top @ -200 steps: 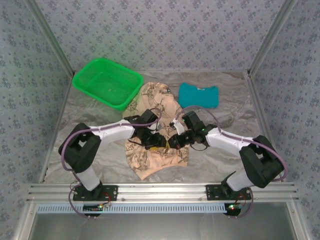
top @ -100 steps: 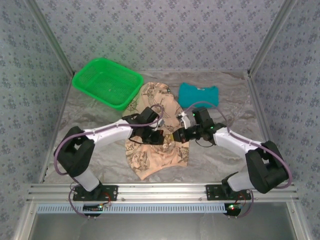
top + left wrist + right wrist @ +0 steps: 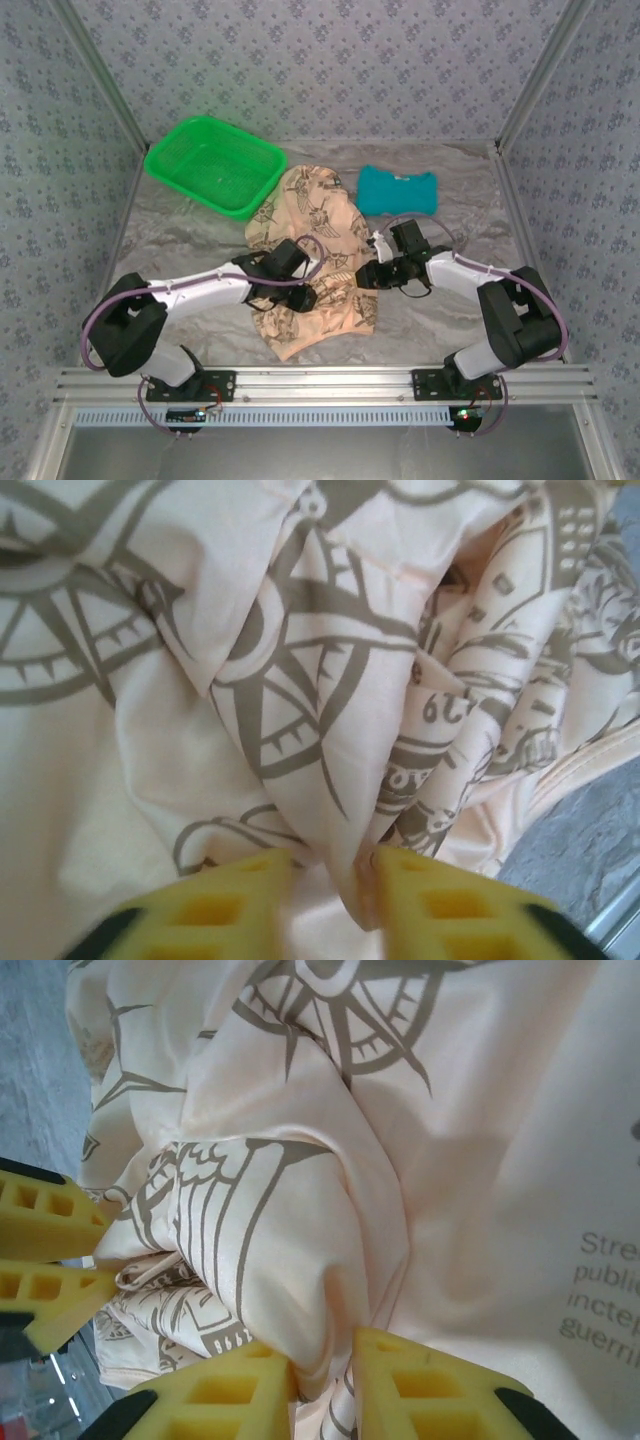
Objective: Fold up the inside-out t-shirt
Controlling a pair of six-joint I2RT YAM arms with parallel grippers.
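Both jaws straddle folds of the inside-out t-shirt (image 3: 312, 208).

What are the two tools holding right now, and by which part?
Left tool and right tool each straddle a t-shirt fold; actual grip cannot be told.

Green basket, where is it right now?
In the top view the green basket sits at the far left of the table, next to the patterned t-shirt; the teal cloth lies farther right.
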